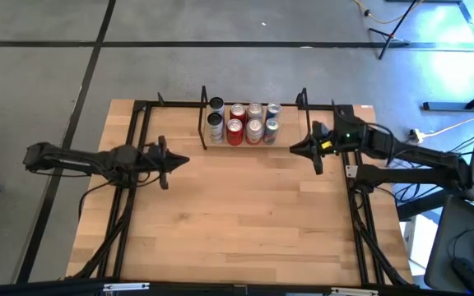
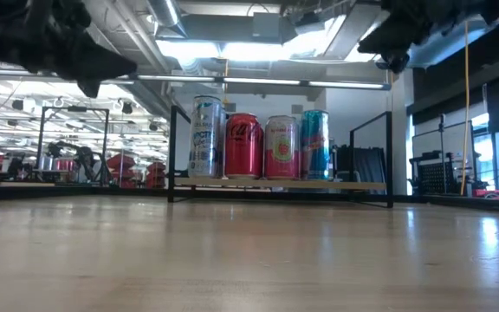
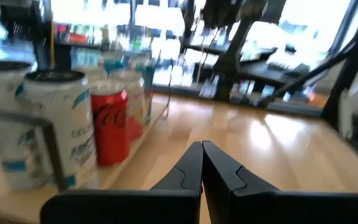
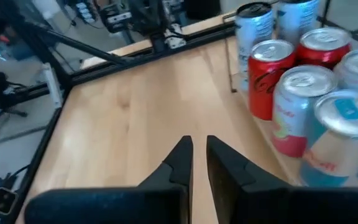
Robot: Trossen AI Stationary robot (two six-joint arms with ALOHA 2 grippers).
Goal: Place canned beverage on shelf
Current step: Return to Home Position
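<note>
Right pincer [image 1: 296, 149] clenched, empty, just beside the shelf [image 1: 206, 115] of cans [image 1: 235, 131]

1. A small low rack with a light wood board and thin black uprights [image 1: 205, 120] stands at the far middle of the pale wooden table [image 1: 237, 222].
2. Eight aluminium drink cans [image 1: 243, 123] sit on the rack in two rows of four.
3. The left arm's dark two-finger gripper [image 1: 182, 162] hangs left of the rack; the right arm's dark gripper [image 1: 293, 148] hangs just right of it.
</note>
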